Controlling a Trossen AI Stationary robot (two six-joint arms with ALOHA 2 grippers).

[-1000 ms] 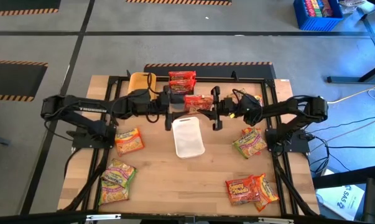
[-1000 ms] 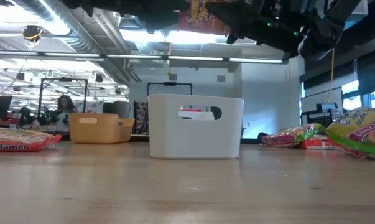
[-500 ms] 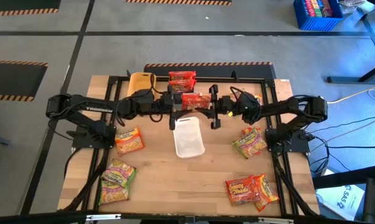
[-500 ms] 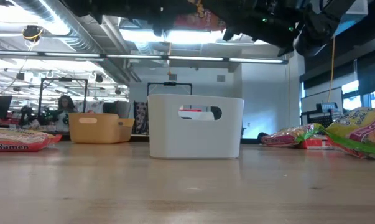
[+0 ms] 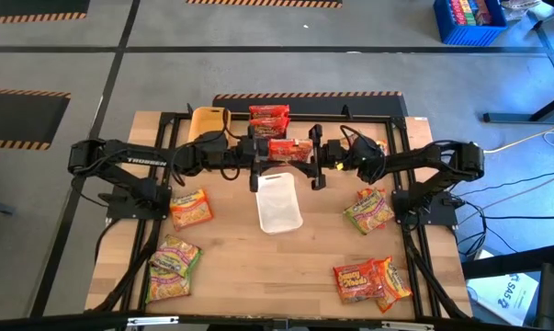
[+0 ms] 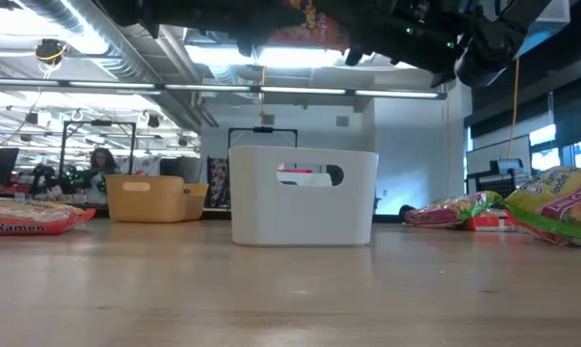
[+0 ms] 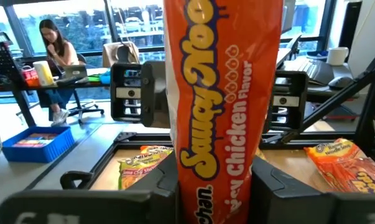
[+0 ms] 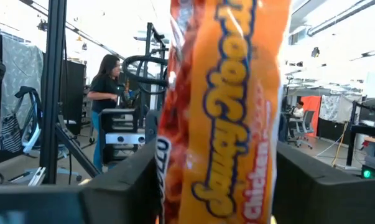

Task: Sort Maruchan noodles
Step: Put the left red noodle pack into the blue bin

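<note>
An orange-red Maruchan noodle packet (image 5: 291, 148) hangs in the air over the white tray (image 5: 279, 204) at the table's middle. My left gripper (image 5: 263, 153) comes level from the table's left and is shut on the packet's left end (image 7: 215, 186). My right gripper (image 5: 314, 154) comes from the table's right. It is open, with a finger close on either side of the packet's right end (image 8: 218, 155). In the low view the packet (image 6: 314, 21) shows at the top edge, under the dark arms. My left gripper pinches the packet's left end by its two flat faces (image 7: 175, 177) between the two fingers (image 7: 271, 186). The fingers reach in level from the table's left and lie along the packet. The packet sticks out ahead of them, on edge with its printed face to the side, lifted clear above the white tray.
A yellow tray (image 5: 208, 119) and red packets (image 5: 268, 114) lie at the far edge. More packets lie at the left (image 5: 191, 208), the near left (image 5: 171, 267), the right (image 5: 369, 210) and the near right (image 5: 370, 280). A black frame (image 5: 401, 124) rings the table.
My left gripper's fingers have closed on the packet's left end, and my right gripper's fingers have come apart around its right end. The packet sits about where it was a second ago, between the two grippers.
</note>
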